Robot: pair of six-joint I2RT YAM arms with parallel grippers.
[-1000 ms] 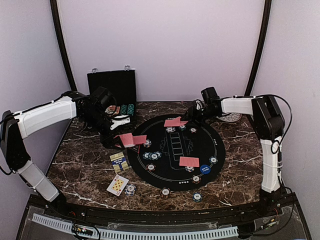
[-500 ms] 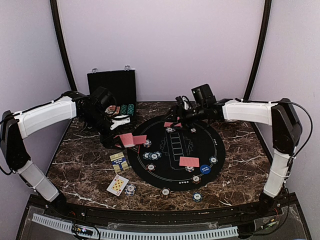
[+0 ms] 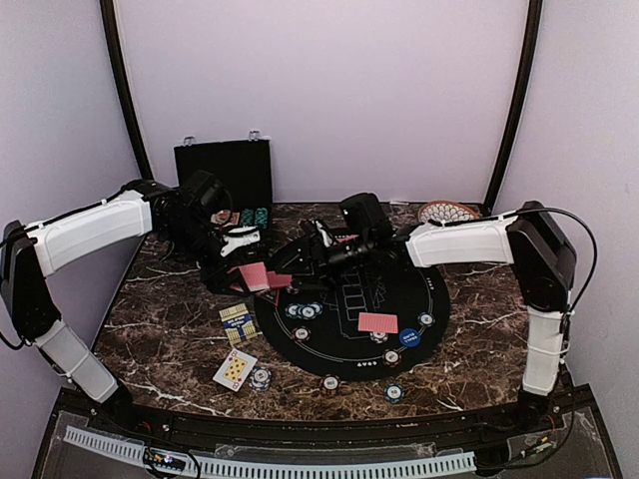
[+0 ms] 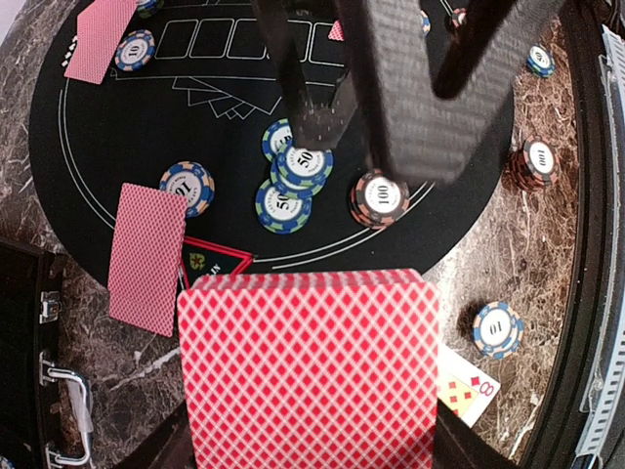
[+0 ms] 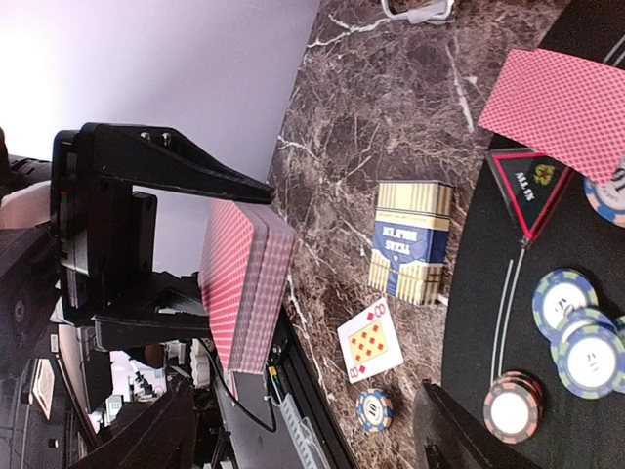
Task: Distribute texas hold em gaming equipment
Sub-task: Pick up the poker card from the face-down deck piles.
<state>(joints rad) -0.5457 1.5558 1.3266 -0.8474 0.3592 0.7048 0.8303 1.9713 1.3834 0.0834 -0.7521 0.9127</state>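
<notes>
My left gripper (image 3: 232, 269) is shut on a deck of red-backed cards (image 3: 254, 277) and holds it above the table's left part. The deck fills the lower left wrist view (image 4: 308, 376). My right gripper (image 3: 291, 261) reaches left across the black mat (image 3: 429, 294), open and empty, its tips close to the deck but apart from it. In the right wrist view the deck (image 5: 244, 288) stands edge-on ahead of the open fingers (image 5: 459, 440). Red-backed cards (image 3: 377, 322) and striped chips (image 3: 305, 310) lie on the mat. A blue button disc (image 3: 407, 337) lies at its near right.
A black chip case (image 3: 222, 172) stands open at the back left, a patterned plate (image 3: 446, 212) at the back right. A blue and yellow card box (image 3: 237, 322), a face-up eight of diamonds (image 3: 235, 368) and chips (image 3: 260, 377) lie on the marble near left.
My right arm has swung left from the mat's far right edge across the mat to the held deck, uncovering the plate. The left arm and deck have not moved.
</notes>
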